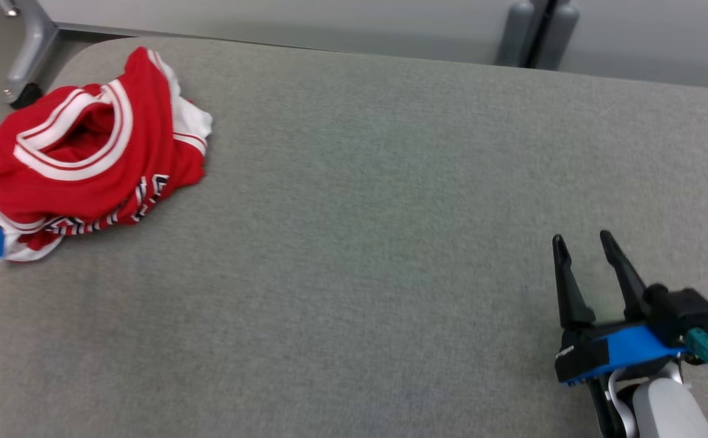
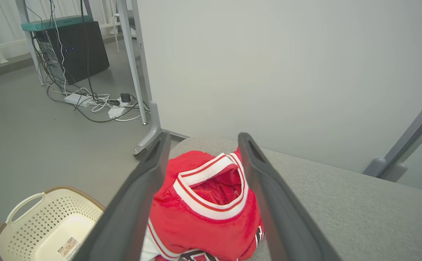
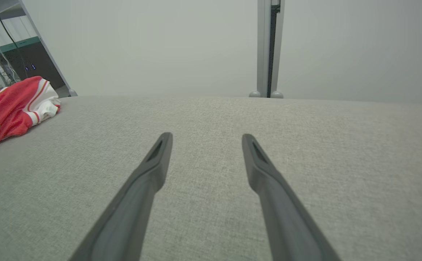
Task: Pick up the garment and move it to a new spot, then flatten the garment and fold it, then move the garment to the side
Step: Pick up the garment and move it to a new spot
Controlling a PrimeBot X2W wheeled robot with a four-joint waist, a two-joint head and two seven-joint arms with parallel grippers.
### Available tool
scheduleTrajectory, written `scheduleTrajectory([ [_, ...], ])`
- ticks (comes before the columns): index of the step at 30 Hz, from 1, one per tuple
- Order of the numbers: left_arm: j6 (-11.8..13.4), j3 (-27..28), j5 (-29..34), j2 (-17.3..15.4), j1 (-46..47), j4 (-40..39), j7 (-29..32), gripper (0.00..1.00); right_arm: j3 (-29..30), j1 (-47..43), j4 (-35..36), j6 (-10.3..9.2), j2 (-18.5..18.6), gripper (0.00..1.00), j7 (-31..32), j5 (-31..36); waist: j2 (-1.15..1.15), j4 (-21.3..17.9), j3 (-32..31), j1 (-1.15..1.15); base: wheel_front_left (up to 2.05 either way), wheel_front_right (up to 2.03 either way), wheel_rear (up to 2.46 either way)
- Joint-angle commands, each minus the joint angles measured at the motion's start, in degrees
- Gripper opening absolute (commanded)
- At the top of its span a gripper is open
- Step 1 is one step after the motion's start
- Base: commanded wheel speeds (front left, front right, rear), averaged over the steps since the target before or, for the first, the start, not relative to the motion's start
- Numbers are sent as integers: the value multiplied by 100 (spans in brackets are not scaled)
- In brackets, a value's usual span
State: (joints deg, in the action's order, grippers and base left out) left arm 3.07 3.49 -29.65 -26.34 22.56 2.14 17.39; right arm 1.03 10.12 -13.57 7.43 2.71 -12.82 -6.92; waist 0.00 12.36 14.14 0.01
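wide-spread right hand (image 3: 205, 136) over grey surface (image 3: 323, 137)

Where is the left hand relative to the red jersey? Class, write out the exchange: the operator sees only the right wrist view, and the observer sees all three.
Observer: The left hand hangs open at the table's left edge, with its fingers pointing over the jersey.
Operator: Is the jersey flat?
Observer: No, it lies bunched in a heap, with its white-trimmed collar facing up.
Operator: Is anything beside the table there?
Observer: A cream basket stands on the floor by that corner.
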Motion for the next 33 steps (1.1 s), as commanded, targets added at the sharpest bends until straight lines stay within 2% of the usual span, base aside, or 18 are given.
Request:
scheduleTrajectory([
  [1, 49, 183, -136, -151, 219, 212, 177, 100, 47, 149, 132, 10, 29, 100, 17, 73, 0, -159, 236, -1, 0, 0, 0],
  [7, 124, 616, -506, -668, 614, 961, 878, 100, 79, 388, 488, 10, 29, 100, 93, 254, 0, -672, 977, -1, 0, 0, 0],
  [8, 124, 616, -506, -668, 614, 961, 878, 100, 79, 388, 488, 10, 29, 100, 93, 254, 0, -672, 977, -1, 0, 0, 0],
  [9, 184, 686, -542, -862, 655, 1176, 1126, 100, 88, 455, 612, 8, 30, 100, 97, 218, 0, -828, 1237, -1, 0, 0, 0],
  [13, 270, 708, -538, -1096, 672, 1507, 1514, 100, 146, 517, 713, 8, 28, 100, 70, 149, 0, -999, 1512, -1, 0, 0, 0],
  [17, 492, 623, -487, -1254, 613, 1861, 2060, 100, 158, 577, 723, 8, 29, 100, 49, 112, 0, -1142, 1746, -1, 0, 0, 0],
  [20, 549, 560, -610, -1186, 629, 2007, 2462, 100, 162, 630, 687, 7, 30, 100, 15, 74, 0, -1188, 1810, -1, 0, 0, 0],
  [21, 494, 533, -650, -1158, 646, 2011, 2536, 38, 161, 649, 672, 7, 30, 100, 6, 64, 0, -1193, 1810, -1, 0, 0, 0],
  [22, 467, 529, -661, -1153, 664, 1996, 2532, 0, 156, 675, 658, 8, 29, 100, -4, 43, 0, -1192, 1805, -1, 0, 0, 0],
  [27, 294, 440, -696, -1130, 854, 1912, 2347, 0, 112, 760, 573, 8, 29, 100, -57, -13, 0, -1090, 1595, -1, 0, 0, 0],
  [33, -10, 253, -545, -1246, 1290, 1640, 1983, 0, 81, 650, 291, 8, 29, 100, -131, -100, 0, -943, 970, -1, 0, 0, 0],
])
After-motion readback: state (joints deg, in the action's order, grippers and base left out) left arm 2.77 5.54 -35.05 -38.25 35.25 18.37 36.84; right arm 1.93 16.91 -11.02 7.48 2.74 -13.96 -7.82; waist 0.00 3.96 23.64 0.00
